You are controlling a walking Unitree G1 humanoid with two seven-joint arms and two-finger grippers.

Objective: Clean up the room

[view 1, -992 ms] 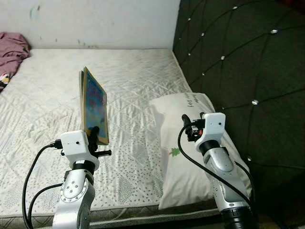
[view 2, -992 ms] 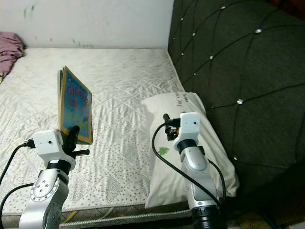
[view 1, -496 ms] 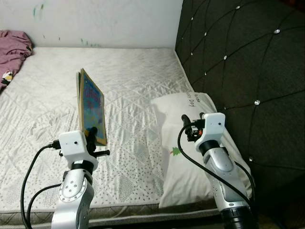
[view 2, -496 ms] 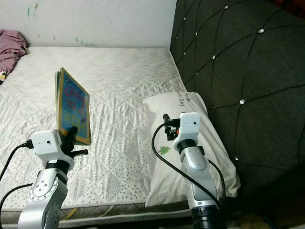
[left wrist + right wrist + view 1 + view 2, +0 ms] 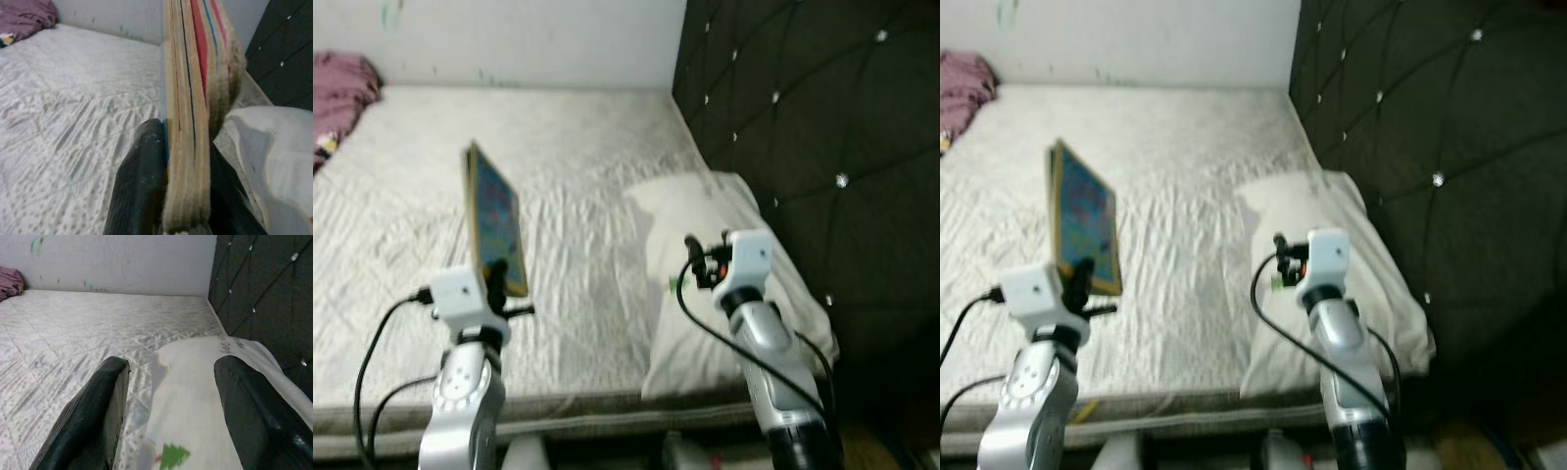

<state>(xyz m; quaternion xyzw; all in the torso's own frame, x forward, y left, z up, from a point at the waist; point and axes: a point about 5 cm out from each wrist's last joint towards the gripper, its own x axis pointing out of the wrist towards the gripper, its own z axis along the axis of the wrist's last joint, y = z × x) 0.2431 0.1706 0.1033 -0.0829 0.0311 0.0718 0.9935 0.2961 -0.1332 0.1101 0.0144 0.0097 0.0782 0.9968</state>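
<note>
My left gripper [image 5: 497, 276] is shut on the lower edge of a thin colourful picture book [image 5: 494, 217], holding it upright above the white quilted mattress [image 5: 578, 147]. In the left wrist view the book's [image 5: 193, 122] worn page edges stand clamped between the two black fingers [image 5: 142, 186]. My right gripper [image 5: 697, 262] is open and holds nothing; it hovers over the white pillow [image 5: 700, 211] by the headboard. The right wrist view has its two fingers [image 5: 93, 416] spread wide, with the pillow [image 5: 195, 401] between and beyond them.
A dark tufted headboard [image 5: 803, 127] rises on the right. A crumpled maroon garment [image 5: 342, 93] lies at the mattress's far left corner against the pale wall. Pale objects [image 5: 1116, 452] show blurred on the floor below the mattress's near edge.
The camera has pulled back and tilted down, so the mattress's near edge and floor show and the picture is blurred. The book stays clamped in my left gripper; the right gripper stays open.
</note>
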